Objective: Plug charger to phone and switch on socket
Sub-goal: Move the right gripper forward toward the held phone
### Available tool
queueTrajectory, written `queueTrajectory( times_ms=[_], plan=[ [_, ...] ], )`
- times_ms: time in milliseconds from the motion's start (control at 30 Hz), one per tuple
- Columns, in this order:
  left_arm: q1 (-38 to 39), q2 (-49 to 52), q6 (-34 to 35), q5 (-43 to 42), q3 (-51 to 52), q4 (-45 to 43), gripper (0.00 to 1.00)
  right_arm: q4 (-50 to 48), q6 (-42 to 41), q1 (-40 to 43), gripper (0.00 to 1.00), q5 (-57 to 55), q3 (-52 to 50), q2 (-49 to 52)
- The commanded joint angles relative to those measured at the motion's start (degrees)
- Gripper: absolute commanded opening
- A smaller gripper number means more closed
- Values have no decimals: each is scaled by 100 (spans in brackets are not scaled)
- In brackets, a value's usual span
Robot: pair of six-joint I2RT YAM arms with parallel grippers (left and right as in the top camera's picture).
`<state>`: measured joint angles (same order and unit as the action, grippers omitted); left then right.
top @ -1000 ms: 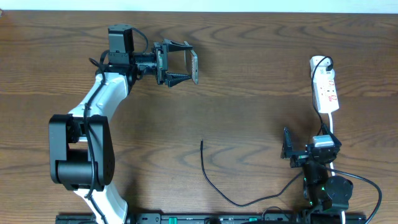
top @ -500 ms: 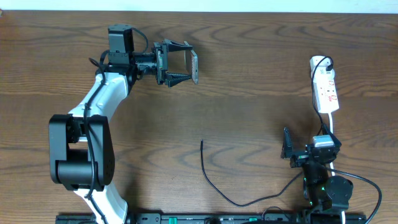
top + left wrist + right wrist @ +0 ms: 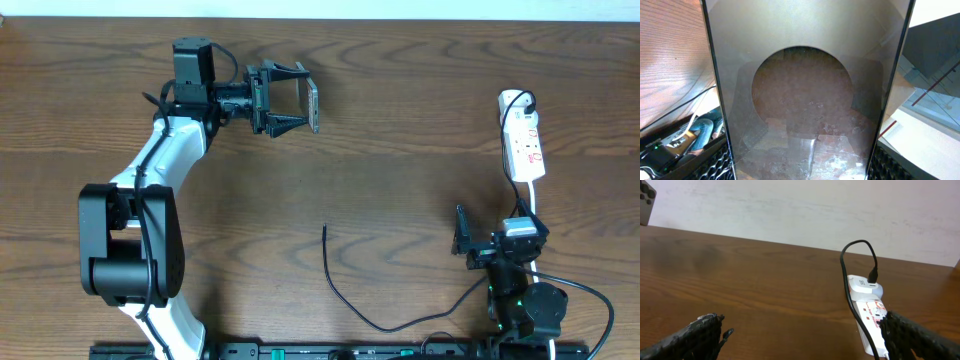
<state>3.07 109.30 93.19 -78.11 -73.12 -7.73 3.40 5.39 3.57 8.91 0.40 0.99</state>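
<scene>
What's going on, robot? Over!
Left fingers shut on the phone. Right fingers open, empty. Charger tip loose on the table, unplugged. Nothing between it and the phone.

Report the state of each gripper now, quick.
Left gripper: closed on the phone.
Right gripper: open, holding nothing.

Table centre: bare, passable; charger cable curls across near middle; socket and cord occupy right edge; phone, apparently held edge-up, blocks upper left.
</scene>
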Motion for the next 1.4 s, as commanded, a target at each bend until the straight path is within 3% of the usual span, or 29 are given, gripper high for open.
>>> queueTrajectory(
  times_ms=[0, 1000, 1233, 1367],
  plan=[
    [-15, -120, 13, -247, -127, -52, 7, 26, -61, -26, 99, -42, -9, -35],
    [-15, -120, 13, -249, -127, -52, 8, 28, 138, -24, 99, -146, -9, -35],
    [-15, -120, 13, -249, -127, -52, 7, 24, -883, -24, 99, -116, 11, -35],
    [-15, -120, 13, -249, -127, -52, 7, 48, -944, -24, 99, 26, 417, 22]
  ],
)
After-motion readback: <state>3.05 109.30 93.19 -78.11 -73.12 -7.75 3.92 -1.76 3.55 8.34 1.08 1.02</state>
